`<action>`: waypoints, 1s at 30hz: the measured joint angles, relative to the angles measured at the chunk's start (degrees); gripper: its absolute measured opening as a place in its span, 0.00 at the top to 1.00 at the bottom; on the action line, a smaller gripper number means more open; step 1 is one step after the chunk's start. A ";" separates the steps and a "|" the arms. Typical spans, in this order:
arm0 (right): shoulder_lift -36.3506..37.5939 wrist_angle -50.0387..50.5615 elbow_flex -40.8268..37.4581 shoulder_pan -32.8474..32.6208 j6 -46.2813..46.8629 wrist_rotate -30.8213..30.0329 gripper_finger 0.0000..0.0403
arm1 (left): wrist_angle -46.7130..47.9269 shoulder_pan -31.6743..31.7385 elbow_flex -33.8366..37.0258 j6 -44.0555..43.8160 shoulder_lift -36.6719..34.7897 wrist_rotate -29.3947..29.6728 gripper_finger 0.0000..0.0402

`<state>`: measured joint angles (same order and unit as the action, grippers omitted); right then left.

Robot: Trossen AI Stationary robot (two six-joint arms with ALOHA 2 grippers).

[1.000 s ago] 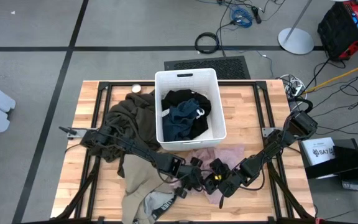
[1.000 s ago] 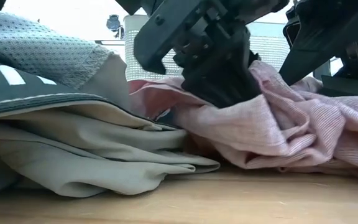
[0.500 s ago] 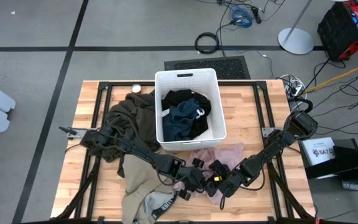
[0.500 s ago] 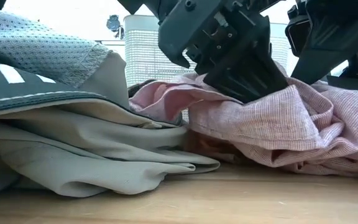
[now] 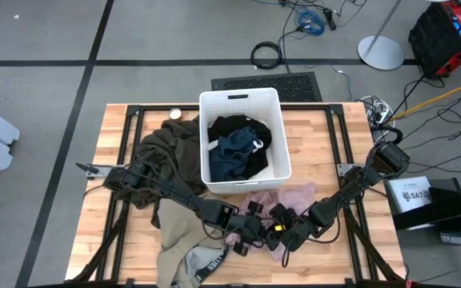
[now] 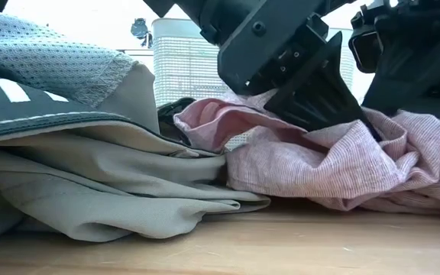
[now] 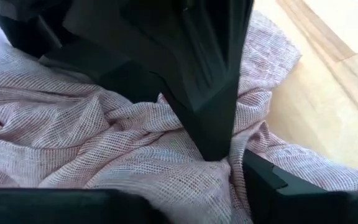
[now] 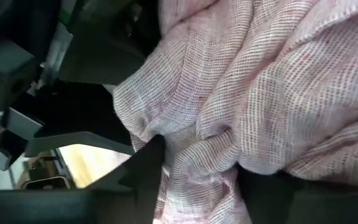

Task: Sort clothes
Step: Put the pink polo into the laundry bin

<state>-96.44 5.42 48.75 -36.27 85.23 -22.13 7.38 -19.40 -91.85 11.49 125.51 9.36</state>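
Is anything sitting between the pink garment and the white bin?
Nothing visible does. The pink garment lies on the table directly in front of the white bin, its far edge right at the bin's near wall. Both end effectors, left and right, are on the cloth's near side.

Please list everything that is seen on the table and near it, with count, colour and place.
bin: 1, white, table's far middle
black garment: 1, in bin
navy garment: 1, in bin
olive garment: 1, left of bin
beige garment: 1, near-left, lettered waistband
pink garment: 1, near middle
cables: several, floor behind table
left gripper: on pink garment
right gripper: on pink garment, fabric between its fingers
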 joint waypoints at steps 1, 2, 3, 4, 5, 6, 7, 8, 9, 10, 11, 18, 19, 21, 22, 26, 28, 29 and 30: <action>0.00 0.37 0.00 0.00 -0.09 -0.04 0.61 | 0.00 0.03 0.00 0.00 0.00 0.22 0.63; -0.02 0.61 -0.02 0.00 -0.42 -0.04 0.65 | 0.00 0.04 0.00 0.00 0.00 0.62 0.63; -0.04 0.79 0.00 0.00 -0.90 0.00 0.70 | 0.01 0.04 0.00 0.03 0.00 1.08 0.63; -0.08 0.86 -0.01 0.00 -1.22 0.06 0.75 | 0.00 0.04 0.00 0.55 0.00 1.37 0.63; -0.11 1.02 0.00 0.00 -1.64 0.07 0.81 | 0.08 0.04 0.00 1.37 0.00 1.53 0.63; -0.15 1.16 0.00 0.02 -2.13 0.07 0.86 | 0.42 0.04 0.00 1.99 0.00 1.97 0.63; -0.16 1.29 -0.01 0.02 -2.61 0.07 0.91 | 0.79 0.04 0.00 2.36 0.00 2.49 0.63; -0.17 1.61 0.00 0.00 -3.09 0.12 0.94 | 1.09 0.04 -0.01 2.44 0.00 3.06 0.63; -0.20 2.26 0.01 0.00 -3.42 0.18 0.94 | 1.64 0.04 -0.05 2.49 0.00 3.81 0.63; -0.20 3.34 0.09 0.00 -3.22 0.22 0.94 | 2.35 0.04 -0.17 2.59 -0.13 4.73 0.63; -0.20 4.71 0.16 0.01 -2.41 0.24 0.94 | 3.38 0.05 -0.27 2.32 -0.47 5.99 0.63; -0.09 15.45 0.33 -1.69 1.10 3.71 0.94 | 8.74 -1.08 -0.54 2.10 -5.57 7.65 0.63; -0.09 15.63 0.33 -1.95 1.14 3.92 0.94 | 9.57 -1.47 -0.55 2.46 -6.56 7.35 0.63; -0.09 15.74 0.29 -2.46 1.72 3.62 0.94 | 11.84 -2.17 -0.52 2.45 -9.01 7.27 0.63; 0.16 15.68 0.20 -2.79 1.94 3.65 0.94 | 12.61 -2.43 -0.52 2.43 -10.34 7.48 0.63; 0.81 15.57 0.94 -4.24 2.13 4.63 0.94 | 16.53 -3.50 -0.52 1.16 -16.75 9.29 0.63; 1.41 15.77 2.29 -5.06 1.50 5.41 0.94 | 19.91 -4.39 -0.50 -0.32 -19.98 9.26 0.63; 1.91 15.77 3.23 -5.34 0.79 5.66 0.94 | 21.22 -4.79 -0.48 -1.15 -21.59 9.26 0.63; 2.38 15.75 4.40 -5.62 -0.18 5.61 0.94 | 22.60 -5.38 -0.48 -1.91 -23.26 9.26 0.63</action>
<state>-94.07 21.17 53.16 -41.89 85.04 -16.53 29.98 -24.78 -92.33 9.57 102.26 18.61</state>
